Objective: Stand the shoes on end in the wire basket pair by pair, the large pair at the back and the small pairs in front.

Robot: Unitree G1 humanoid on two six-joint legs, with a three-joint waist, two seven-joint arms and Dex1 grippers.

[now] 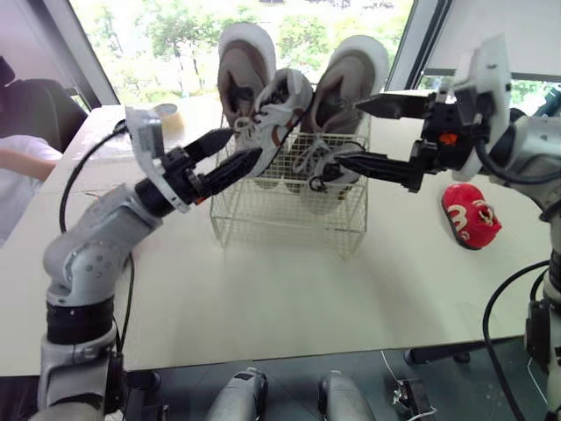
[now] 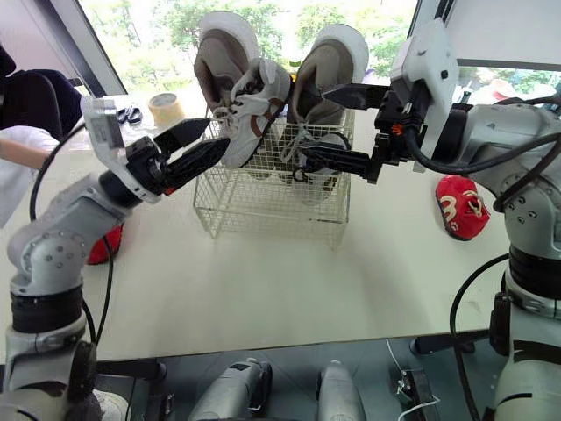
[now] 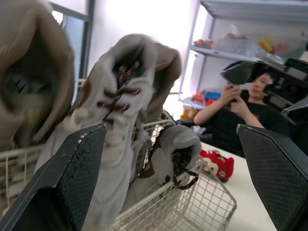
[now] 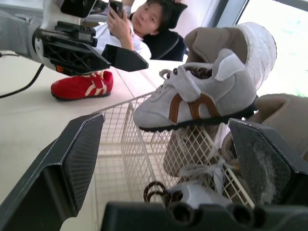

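Note:
A wire basket (image 1: pixel 289 219) stands mid-table. Two large beige shoes (image 1: pixel 246 61) (image 1: pixel 351 74) stand on end at its back. A small white sneaker with brown stripes (image 1: pixel 276 114) lies tilted across the basket's top, leaning on the large shoes. Another small white sneaker with dark laces (image 1: pixel 329 171) sits inside at the front right. My left gripper (image 1: pixel 241 147) is open just left of the tilted sneaker, not touching it. From the right, my right gripper (image 1: pixel 348 132) reaches over the basket, open, its fingers above the laced sneaker without holding it.
One red shoe (image 1: pixel 471 216) lies on the table right of the basket, another red shoe (image 2: pixel 103 246) at the far left. A tape roll (image 1: pixel 166 118) and scissors (image 2: pixel 130 114) sit at the back left. A seated person (image 4: pixel 144 19) holds a phone by the table's left side.

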